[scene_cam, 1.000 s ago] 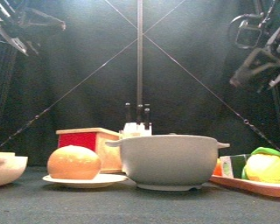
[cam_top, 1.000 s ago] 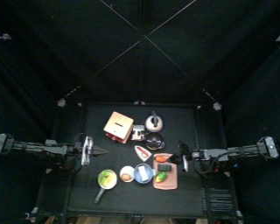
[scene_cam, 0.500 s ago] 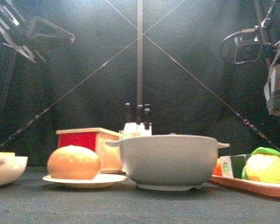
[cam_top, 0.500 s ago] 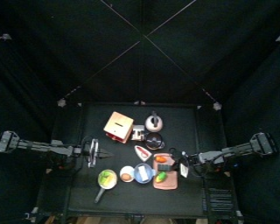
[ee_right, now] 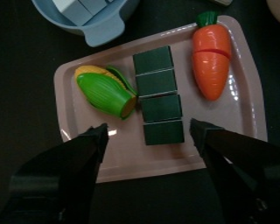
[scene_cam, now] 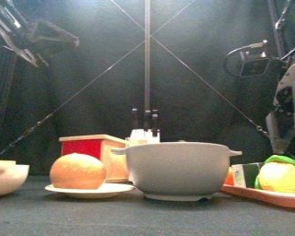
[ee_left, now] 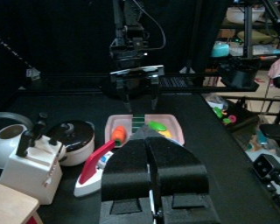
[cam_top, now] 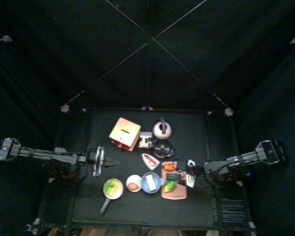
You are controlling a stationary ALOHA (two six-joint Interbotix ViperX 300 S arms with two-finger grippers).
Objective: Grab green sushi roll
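Note:
The green sushi roll [ee_right: 104,90] is a column of several dark green squares. It lies on the salmon-pink tray [ee_right: 116,147] between a toy corn cob and an orange carrot [ee_right: 210,54]. My right gripper [ee_right: 150,129] hovers over the tray with its jaws open and nothing between them. In the top view the roll [cam_top: 172,187] sits at the tray's middle, with the right gripper [cam_top: 191,171] just to its right. In the front view the roll [scene_cam: 246,174] shows at far right. My left gripper [ee_left: 149,142] is shut and empty, resting at the table's left [cam_top: 103,161].
A pale bowl [scene_cam: 177,169] stands mid-front, beside an orange ball on a plate [scene_cam: 78,171] and a red box [scene_cam: 95,147]. A yellow-green dish with a dark handle [cam_top: 112,189] is at front left. A kettle [cam_top: 162,127] stands further back.
My right arm has swung in and come down over the tray, and its jaws have opened. The left arm has dipped slightly and stays shut.

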